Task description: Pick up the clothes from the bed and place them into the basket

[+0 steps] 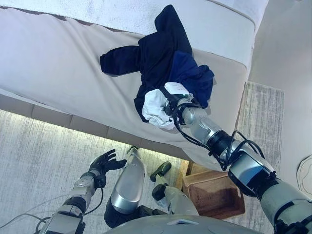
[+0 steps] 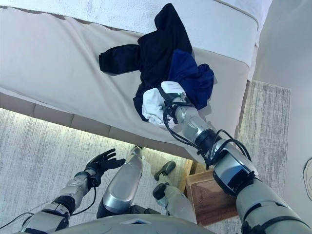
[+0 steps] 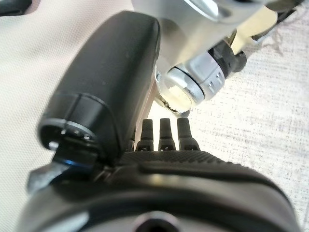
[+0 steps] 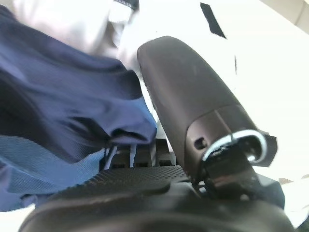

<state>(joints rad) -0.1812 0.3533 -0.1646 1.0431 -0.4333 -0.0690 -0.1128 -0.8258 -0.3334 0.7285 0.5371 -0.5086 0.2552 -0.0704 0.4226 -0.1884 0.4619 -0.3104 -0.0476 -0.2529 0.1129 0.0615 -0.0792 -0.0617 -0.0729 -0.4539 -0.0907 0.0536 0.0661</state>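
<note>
Our right hand [image 1: 171, 100] is at the dark clothes [image 1: 163, 53] heaped near the bed [image 1: 53, 58] edge, fingers mostly hidden by navy and white cloth, so we cannot tell its grip. Our left hand [image 1: 106, 162] hangs open over the rug, while the wicker basket [image 1: 217, 195] waits on the floor just below the bed corner, with clear room to swing down

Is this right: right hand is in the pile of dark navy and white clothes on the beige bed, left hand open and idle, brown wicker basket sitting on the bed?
One error: the brown wicker basket sits on the floor beside the beige bed, as the left eye view shows. The rest holds: the right hand is at the dark navy and white clothes, and the left hand is open and idle.
</note>
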